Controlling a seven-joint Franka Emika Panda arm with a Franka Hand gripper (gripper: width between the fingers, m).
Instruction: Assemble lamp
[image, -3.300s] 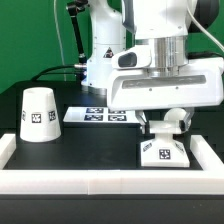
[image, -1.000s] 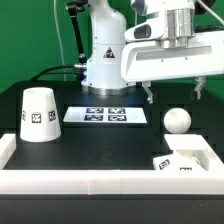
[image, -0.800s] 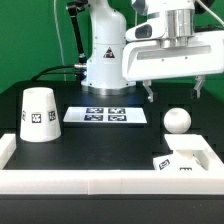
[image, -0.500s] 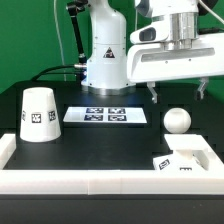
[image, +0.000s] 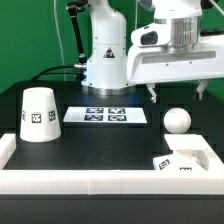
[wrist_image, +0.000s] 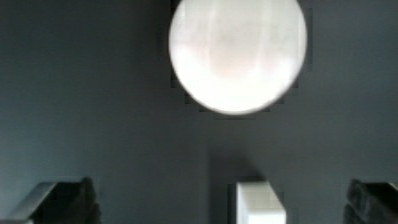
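The white bulb (image: 177, 120) lies on the black table to the exterior view's right. It also shows in the wrist view (wrist_image: 237, 55) as a bright oval. The square-topped base (image: 186, 160) stands upright in the front right corner against the white wall; a white edge (wrist_image: 263, 205), probably the end of the right wall, shows in the wrist view. The cone shade (image: 38, 112) stands at the exterior view's left. My gripper (image: 178, 92) hangs above the bulb, open and empty, with dark fingertips (wrist_image: 54, 200) far apart.
The marker board (image: 105, 115) lies flat behind the middle of the table. A white raised wall (image: 90, 186) runs along the front and sides. The robot's white pedestal (image: 100, 55) stands at the back.
The gripper has risen from low over the base and drifted slightly to the exterior view's right. The base now sits further into the front right corner. The bulb and shade have not moved.
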